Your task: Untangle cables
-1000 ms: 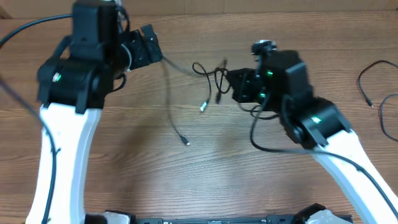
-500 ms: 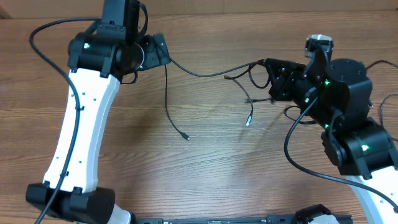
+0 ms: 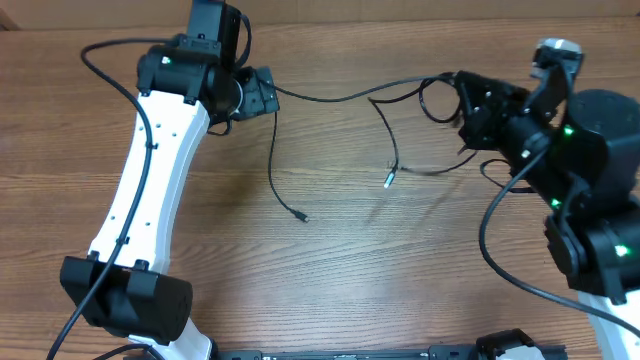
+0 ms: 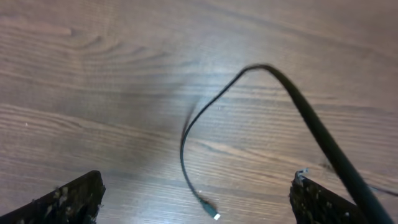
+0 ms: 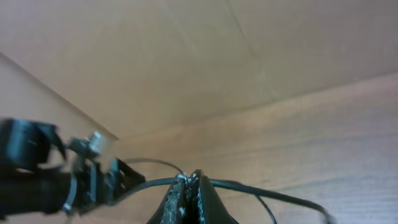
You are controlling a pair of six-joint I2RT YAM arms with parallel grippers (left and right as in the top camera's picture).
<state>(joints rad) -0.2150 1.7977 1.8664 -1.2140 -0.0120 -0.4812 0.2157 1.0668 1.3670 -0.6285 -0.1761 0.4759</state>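
Note:
A thin black cable (image 3: 335, 97) spans from my left gripper (image 3: 266, 95) to my right gripper (image 3: 463, 106), above the wooden table. One end hangs from the left gripper down to a plug (image 3: 303, 218) on the table. Another strand drops mid-span to a silvery plug (image 3: 387, 181). A small loop (image 3: 432, 100) sits by the right gripper. In the right wrist view the gripper (image 5: 191, 182) is shut on the cable (image 5: 261, 190). In the left wrist view the fingers (image 4: 199, 202) are wide apart; the cable (image 4: 314, 127) runs past the right finger, and its plug (image 4: 213, 214) lies below.
The left arm's white links (image 3: 150, 190) stretch from the front left up to the back. The right arm's black body (image 3: 585, 170) fills the right side. A thicker black robot cord (image 3: 500, 240) loops off the right arm over the table.
My right gripper has moved right and back with the cable, drawing the tangle out into a long span. My left gripper has shifted slightly right. Only the silvery plug has followed.

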